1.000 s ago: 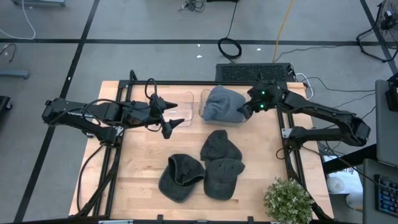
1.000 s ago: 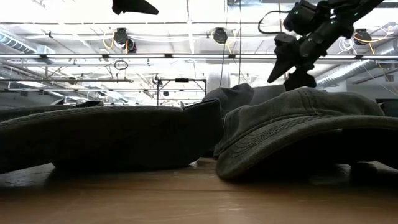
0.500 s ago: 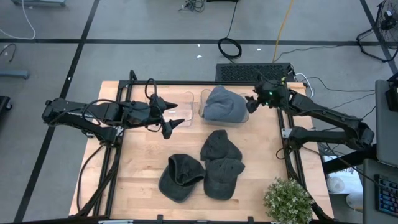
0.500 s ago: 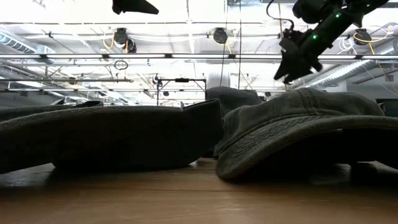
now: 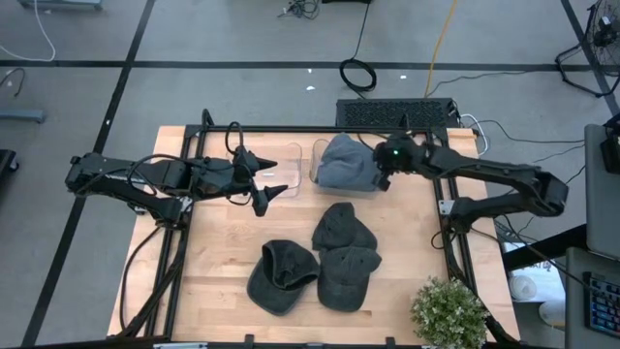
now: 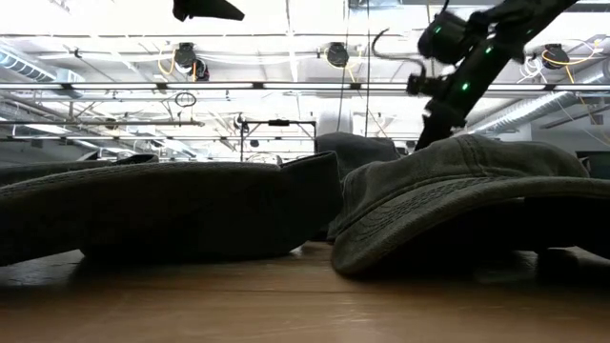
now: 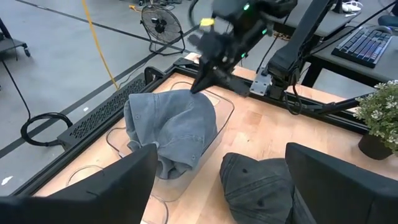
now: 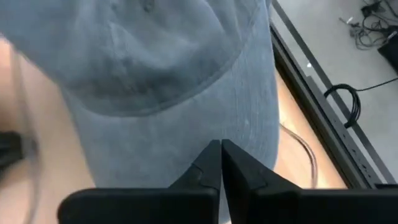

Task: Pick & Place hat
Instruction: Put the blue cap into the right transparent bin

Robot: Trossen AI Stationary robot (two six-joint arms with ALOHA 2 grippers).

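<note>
A blue-grey hat [image 5: 344, 163] lies crumpled in a clear tray [image 7: 222, 119] at the table's far edge. My right gripper [image 5: 380, 180] slants down at the hat's right side, fingers shut [image 8: 221, 149], their tips at the hat's cloth [image 7: 186, 118]. Nothing shows between them. My left gripper [image 5: 271, 184] hangs open above the table, left of the tray, holding nothing. Three dark hats lie on the wood nearer the front: one [image 5: 343, 228] in the middle, two [image 5: 282, 276] [image 5: 347, 277] by the near edge. My right gripper's shut fingertips [image 7: 199, 87] stand at the upper right edge of the blue-grey hat [image 7: 194, 94], coming down at a slant from the table's right. Whether they touch the cloth, I cannot tell. No cloth shows pinched between them.
A second clear tray [image 5: 279, 163] sits left of the hat's tray, under my left gripper. A potted plant [image 5: 449, 312] stands at the near right corner. Bare wood [image 5: 223, 252] lies at the table's left half. A black frame [image 5: 291, 128] rims the table.
My right gripper drew back from the hat toward the far right, rolled its wrist, then came down again at the hat's right side and shut. The hat, bulging toward the gripper before, has settled into a more compact heap in the tray.
</note>
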